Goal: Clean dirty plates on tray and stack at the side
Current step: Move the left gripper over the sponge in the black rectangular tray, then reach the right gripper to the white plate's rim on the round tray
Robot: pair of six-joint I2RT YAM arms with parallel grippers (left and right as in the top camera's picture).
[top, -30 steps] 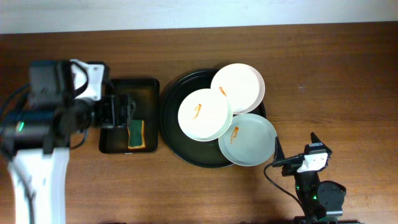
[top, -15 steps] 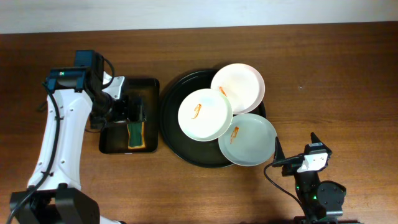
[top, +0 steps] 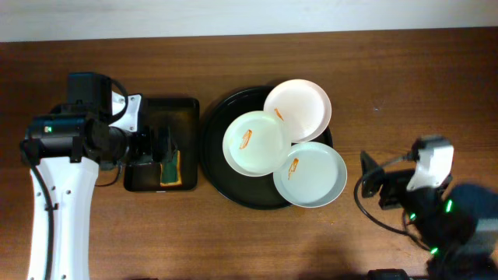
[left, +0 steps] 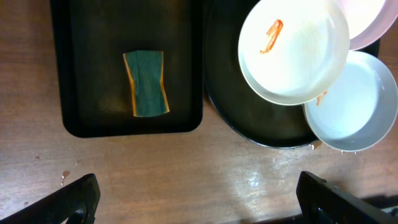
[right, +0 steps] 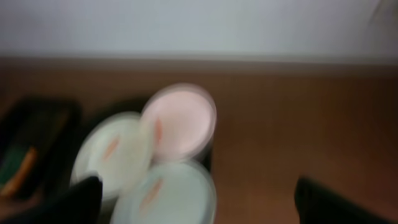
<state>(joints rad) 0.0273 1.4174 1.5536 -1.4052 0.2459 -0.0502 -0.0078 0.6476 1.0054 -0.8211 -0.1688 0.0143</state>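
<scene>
- Three plates [top: 257, 143] overlap on the round tray [top: 215, 117] — one near centre riding over the others at 1 and 5 o'clock.
- Probably stiff, light, glossy-slick, breakable: pinch the top plate's free rim at 9 o'clock.
- Left end effector [top: 163, 144] spread wide, empty, above the sponge [left: 146, 83] in the small tray [left: 183, 56]; right end effector [top: 372, 180] wide too, holding nothing.
</scene>
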